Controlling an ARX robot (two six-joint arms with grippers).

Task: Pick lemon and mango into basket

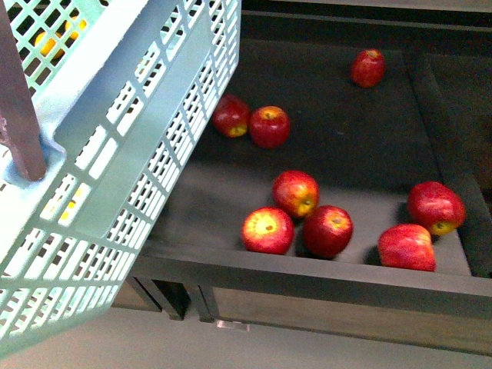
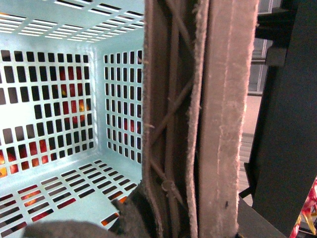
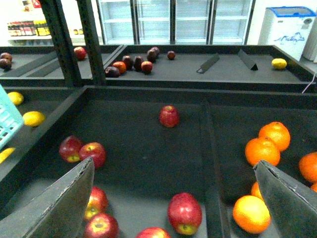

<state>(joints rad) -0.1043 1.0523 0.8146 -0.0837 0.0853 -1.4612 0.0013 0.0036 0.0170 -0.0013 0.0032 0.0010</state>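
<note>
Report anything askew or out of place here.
The basket is steeply tilted, not level, at the left of the apple bin. Its brown handle has frayed, fuzzy edges. Nothing looks spilled.

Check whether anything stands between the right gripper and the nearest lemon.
The right gripper, jaws open, hangs over the apple bin. The nearest lemon lies in the neighbouring bin, past the raised divider and two apples close to it. The basket corner shows right beside that lemon; nothing visible between them.

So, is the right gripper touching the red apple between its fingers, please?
Apart: the right wrist view shows other apples between the apple and the left finger, and the bin divider and an orange between it and the right finger.
</note>
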